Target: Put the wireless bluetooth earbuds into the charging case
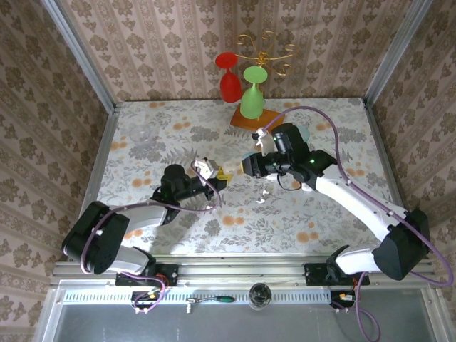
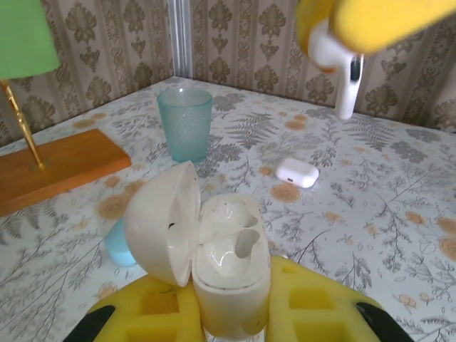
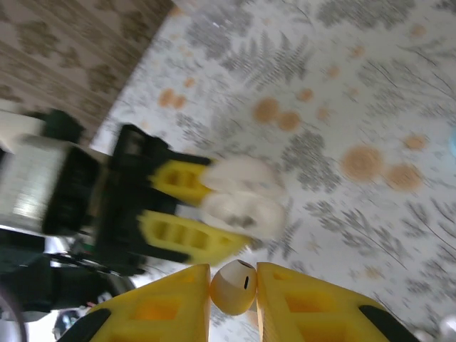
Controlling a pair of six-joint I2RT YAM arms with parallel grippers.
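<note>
My left gripper (image 2: 228,303) (image 1: 206,171) is shut on the white charging case (image 2: 231,274), held upright above the table with its lid (image 2: 160,221) swung open to the left and both sockets bare. A white earbud (image 3: 234,287) is pinched in my right gripper (image 3: 234,288) (image 1: 229,171), which is shut on it. In the left wrist view that earbud (image 2: 343,71) hangs stem down above and to the right of the case, apart from it. In the right wrist view the open charging case (image 3: 242,203) lies just ahead of the earbud.
A closed small white case (image 2: 297,172) (image 1: 265,194) lies on the floral table beyond the grippers. A teal cup (image 2: 184,125), a light blue rounded piece (image 2: 117,244), a wooden board (image 2: 57,167) with red (image 1: 229,78) and green (image 1: 253,92) glasses, and a clear glass (image 1: 140,134) stand around.
</note>
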